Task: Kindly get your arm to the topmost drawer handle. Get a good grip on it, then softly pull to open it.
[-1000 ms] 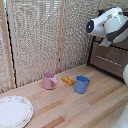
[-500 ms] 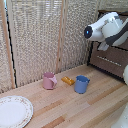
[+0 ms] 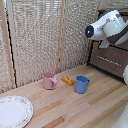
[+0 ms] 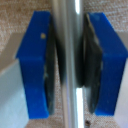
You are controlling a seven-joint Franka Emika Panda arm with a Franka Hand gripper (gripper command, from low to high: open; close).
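Observation:
In the wrist view, the topmost drawer handle (image 4: 68,30), a slim silver bar, runs straight between my blue fingers (image 4: 32,60). The dark pads are closing on it from both sides, but the gripper (image 4: 68,65) is not yet shut on the bar. In the exterior view, the glossy white arm (image 3: 109,26) with its dark blue joint cap (image 3: 90,31) reaches in at the upper right, in front of the dark brown drawer unit (image 3: 117,65). There the arm hides the gripper and the handle. A matching silver bar (image 3: 107,59) shows on a lower drawer front.
On the wooden table (image 3: 70,107) stand a pink mug (image 3: 49,80), a blue mug (image 3: 81,84) and a small orange object (image 3: 67,80) between them. A white plate (image 3: 13,111) lies at the exterior view's left front. Woven screen panels (image 3: 45,35) stand behind.
The arm's head has dipped a little and shifted slightly toward the exterior view's left. The mugs and the plate have not moved.

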